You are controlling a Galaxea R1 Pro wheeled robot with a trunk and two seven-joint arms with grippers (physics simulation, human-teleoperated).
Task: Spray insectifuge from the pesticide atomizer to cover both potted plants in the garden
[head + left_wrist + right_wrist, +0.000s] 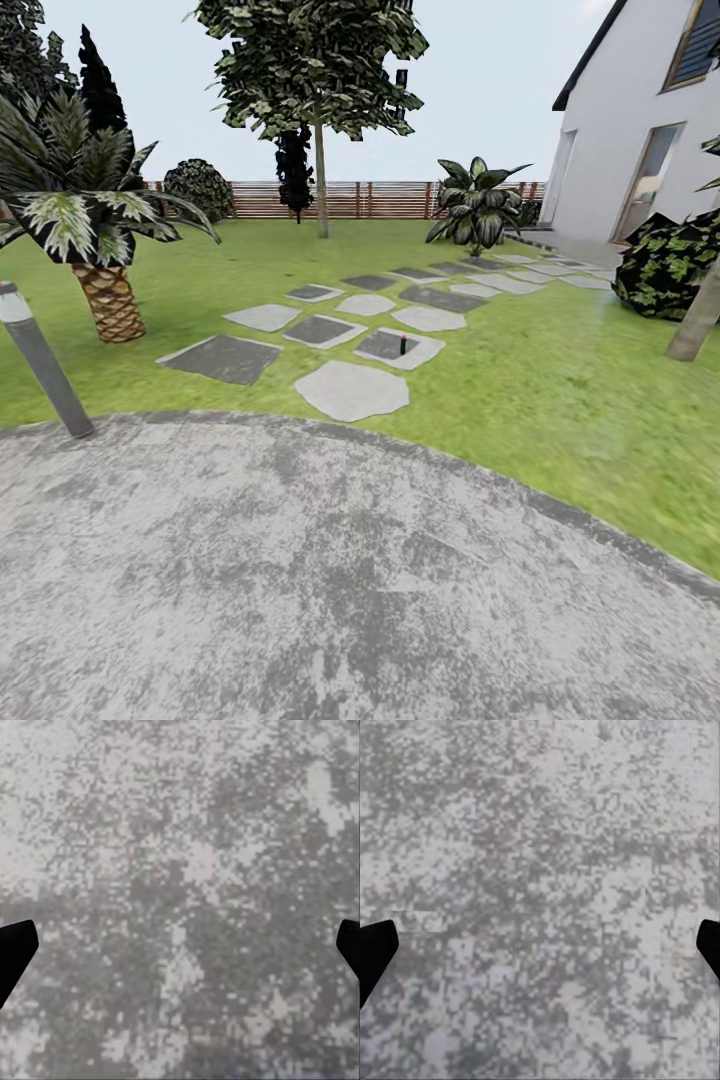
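The pesticide atomizer [403, 345], a tiny dark upright bottle, stands on a dark stepping stone [390, 346] in the lawn ahead, past the patio's curved edge. The two potted plants are out of view. In the left wrist view my left gripper [180, 954] is open, its dark fingertips [13, 954] wide apart over the speckled grey patio [187, 855], nothing between them. In the right wrist view my right gripper [540, 954] is likewise open and empty, with its fingertips [373, 952] spread above the same paving.
The round grey patio [330, 580] lies under me. A grey post lamp [45, 362] leans at the left, near a palm [95, 230]. Stepping stones run toward the white house [640, 130]. A striped shrub [478, 205], a tree [320, 120], a dark bush [670, 262] and a fence [350, 198] stand beyond.
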